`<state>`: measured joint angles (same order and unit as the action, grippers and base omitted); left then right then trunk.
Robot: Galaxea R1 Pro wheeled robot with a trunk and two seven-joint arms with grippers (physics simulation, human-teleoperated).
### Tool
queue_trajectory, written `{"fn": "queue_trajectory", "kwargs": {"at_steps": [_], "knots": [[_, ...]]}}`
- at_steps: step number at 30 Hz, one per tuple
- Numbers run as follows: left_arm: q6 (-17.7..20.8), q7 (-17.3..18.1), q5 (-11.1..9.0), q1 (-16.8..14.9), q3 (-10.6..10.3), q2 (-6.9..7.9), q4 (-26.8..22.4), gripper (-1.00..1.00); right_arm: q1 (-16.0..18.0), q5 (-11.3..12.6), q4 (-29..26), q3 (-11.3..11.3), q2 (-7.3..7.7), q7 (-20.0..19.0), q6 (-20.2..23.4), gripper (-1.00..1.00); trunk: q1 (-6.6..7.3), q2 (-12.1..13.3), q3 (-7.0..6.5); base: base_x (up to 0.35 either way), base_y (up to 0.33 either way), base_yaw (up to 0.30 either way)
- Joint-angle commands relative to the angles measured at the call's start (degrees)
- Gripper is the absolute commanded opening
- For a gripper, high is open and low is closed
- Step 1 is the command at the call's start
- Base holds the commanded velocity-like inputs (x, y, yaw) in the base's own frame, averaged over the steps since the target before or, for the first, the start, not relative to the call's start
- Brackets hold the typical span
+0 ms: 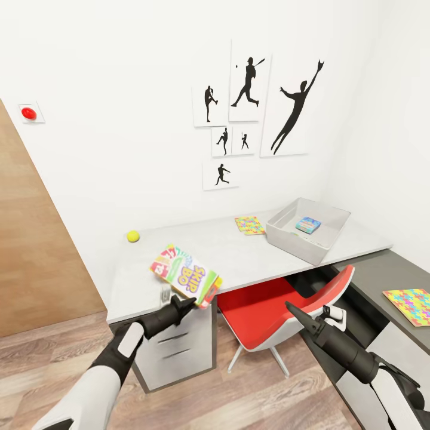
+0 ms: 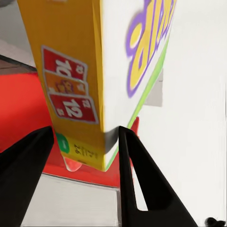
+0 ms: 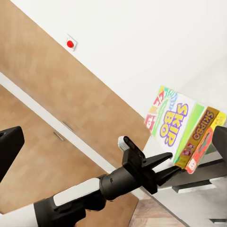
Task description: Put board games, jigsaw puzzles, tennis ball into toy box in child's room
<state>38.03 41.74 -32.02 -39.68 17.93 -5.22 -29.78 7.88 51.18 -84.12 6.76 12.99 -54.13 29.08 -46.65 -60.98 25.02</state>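
Observation:
My left gripper [image 1: 192,302] is shut on the lower edge of a yellow-green-red board game [image 1: 184,274] lettered SKIP-BO. It holds the box tilted in the air over the front edge of the pale grey table [image 1: 251,258]. The left wrist view shows the box's yellow side [image 2: 78,90] clamped between both fingers. The light grey toy box [image 1: 285,234] stands at the table's far right with a pale blue-green board game [image 1: 308,224] inside. One jigsaw puzzle [image 1: 249,225] lies beside it, another [image 1: 411,305] on the dark section. The tennis ball [image 1: 132,236] rests far left. My right gripper [image 1: 296,313] hangs open and holds nothing.
A red and white chair [image 1: 280,310] is tucked under the table between my arms. White drawers [image 1: 173,349] sit below the left gripper. A wooden door [image 1: 36,251] stands at left, with a red button [image 1: 28,112] on the wall above.

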Motion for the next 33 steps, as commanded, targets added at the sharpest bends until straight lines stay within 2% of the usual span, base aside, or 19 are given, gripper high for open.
{"fn": "queue_trajectory", "kwargs": {"at_steps": [1, 5, 14, 17, 19, 22, 24, 26, 29, 33], "knots": [[1.55, 0.09, 0.12, -0.04, -0.05, -0.03, -0.94, -1.00, 0.03, 0.41, 0.01, 0.01, 0.02, -0.01, 0.45, 1.00, 0.00, -0.04, 0.06, 0.000, 0.000, 0.000], [6.63, 0.09, 0.10, -0.04, -0.79, 0.02, -4.50, -1.00, 0.03, 0.41, 0.01, -0.05, 0.02, -0.01, 0.45, 1.00, 0.00, -0.04, 0.06, 0.000, 0.000, 0.000], [17.81, 0.25, -0.07, -0.07, -0.71, 0.34, -8.97, -1.00, 0.03, 0.41, 0.01, -0.17, -0.01, 0.07, 0.37, 1.00, 0.00, -0.04, 0.06, 0.000, 0.000, 0.000], [20.37, 2.21, -0.16, -0.07, -0.74, 1.11, -9.55, -1.00, 0.03, 0.41, 0.01, -0.17, -0.02, 0.07, 0.37, 1.00, 0.00, -0.04, 0.06, 0.000, 0.000, 0.000], [21.23, 5.51, -0.11, -0.11, -1.35, 1.98, -9.72, -1.00, 0.03, 0.38, 0.01, -0.17, -0.04, 0.07, 0.37, 1.00, 0.00, -0.04, 0.06, 0.000, 0.000, 0.000], [21.69, 10.76, -0.14, -0.10, -3.80, 4.19, -9.81, -1.00, 0.03, 0.31, 0.01, -0.17, -0.06, 0.09, 0.37, 1.00, 0.00, -0.04, 0.06, 0.000, 0.000, 0.000], [21.82, 15.69, -0.14, -0.11, -7.09, 6.29, -9.84, -1.00, 0.03, 0.26, -0.03, -0.20, -0.10, 0.32, 0.37, 1.00, 0.00, -0.04, 0.06, 0.000, 0.000, 0.000], [21.82, 20.22, -0.07, -0.12, -9.84, 7.69, -9.85, -1.00, 0.03, 0.24, -0.05, -0.18, -0.57, 0.67, 0.37, 1.00, 0.00, -0.04, 0.06, 0.000, 0.000, 0.000], [21.83, 25.29, 0.06, -0.13, -11.72, 8.57, -9.96, -1.00, 0.03, 0.17, -0.06, -0.16, -1.99, 0.88, 0.43, 1.00, 0.00, -0.04, 0.06, 0.000, 0.000, 0.000], [21.83, 27.51, 0.10, -0.13, -12.31, 8.84, -10.19, -1.00, 0.03, 0.15, -0.01, -0.13, -2.77, 1.32, 0.49, 1.00, 0.00, -0.04, 0.06, 0.000, 0.000, 0.000]]}}
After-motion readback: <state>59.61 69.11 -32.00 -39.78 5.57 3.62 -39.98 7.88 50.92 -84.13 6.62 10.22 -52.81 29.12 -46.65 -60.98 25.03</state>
